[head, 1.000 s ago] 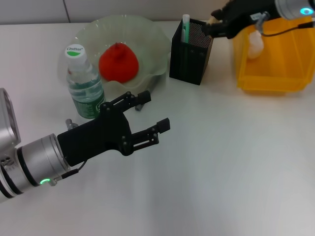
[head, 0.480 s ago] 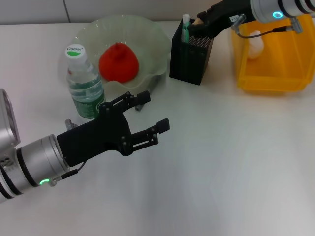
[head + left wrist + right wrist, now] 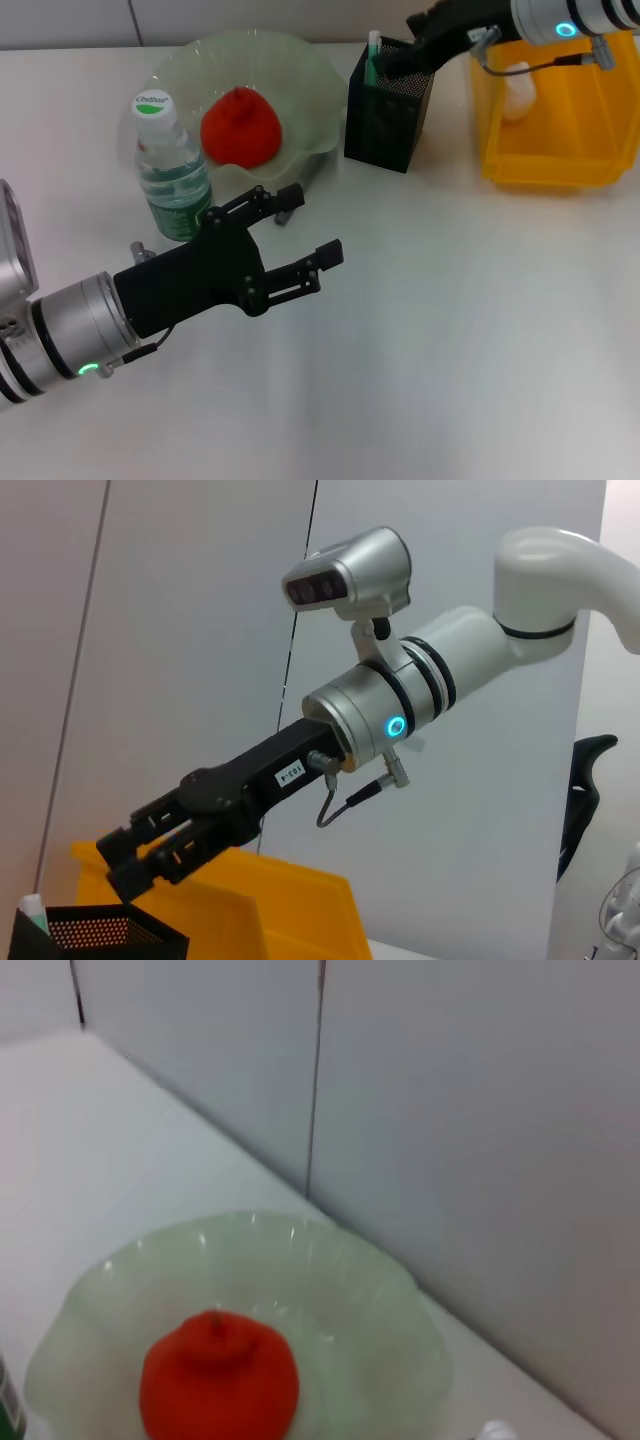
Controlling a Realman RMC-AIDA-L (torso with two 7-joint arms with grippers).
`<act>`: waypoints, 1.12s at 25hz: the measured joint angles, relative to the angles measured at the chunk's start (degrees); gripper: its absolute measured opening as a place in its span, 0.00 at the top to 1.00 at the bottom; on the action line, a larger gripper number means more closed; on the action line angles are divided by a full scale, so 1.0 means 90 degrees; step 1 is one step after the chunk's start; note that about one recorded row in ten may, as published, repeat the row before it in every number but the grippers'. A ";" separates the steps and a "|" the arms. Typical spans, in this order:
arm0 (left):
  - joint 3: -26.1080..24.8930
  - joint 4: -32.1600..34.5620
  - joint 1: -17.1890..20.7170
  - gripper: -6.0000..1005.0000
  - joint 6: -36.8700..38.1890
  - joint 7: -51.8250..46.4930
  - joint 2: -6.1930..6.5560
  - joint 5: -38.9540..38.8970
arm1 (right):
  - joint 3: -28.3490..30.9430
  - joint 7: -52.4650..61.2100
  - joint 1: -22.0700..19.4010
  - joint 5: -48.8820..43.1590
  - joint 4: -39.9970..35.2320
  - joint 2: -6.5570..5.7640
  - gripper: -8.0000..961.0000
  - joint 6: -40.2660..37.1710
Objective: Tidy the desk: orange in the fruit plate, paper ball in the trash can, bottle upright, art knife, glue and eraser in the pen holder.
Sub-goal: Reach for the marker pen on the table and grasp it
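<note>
Two grippers in view, one at work. The right gripper [image 3: 395, 62] hangs over the open top of the pen holder [image 3: 388, 118], fingertips just above the mesh rim; in the left wrist view its fingers [image 3: 135, 852] stand slightly apart above the holder [image 3: 95, 938], but whether they grip anything — cannot tell. Over the last second the gripper has come down a little and moved away from the trash can, toward the green-capped stick [image 3: 376, 52] in the holder's far corner. A second ago it was still over the holder's trash-can side.

Just beyond the gripper on its arm's side stands the yellow trash can with the paper ball [image 3: 518, 88] inside it. On the other side of the holder sits the fruit plate [image 3: 305, 70] with the orange [image 3: 240, 126] in it. Beside the plate the bottle [image 3: 170, 170] stands upright, unmoved.

The left gripper [image 3: 300, 245] hovers over the table [image 3: 470, 330] near the bottle, fingers spread wide, holding nothing — same pose as in both earlier frames.
</note>
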 joint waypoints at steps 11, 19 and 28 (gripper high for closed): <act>-0.0078 -0.0006 0.0006 0.19 0.0006 0.0000 -0.0007 0.0000 | 0.0502 -0.3437 -0.1823 0.5111 0.0069 -0.0148 0.27 -0.1456; -0.0039 -0.0062 -0.0013 0.19 0.0016 -0.0041 -0.0009 0.0007 | 0.1411 -0.4912 -0.2640 0.5596 0.1756 -0.0446 0.27 -0.3630; -0.0153 -0.0160 -0.0022 0.19 -0.0037 -0.0041 -0.0021 -0.0007 | 0.1473 -0.6412 -0.3847 0.4776 0.2872 -0.0610 0.27 -0.4375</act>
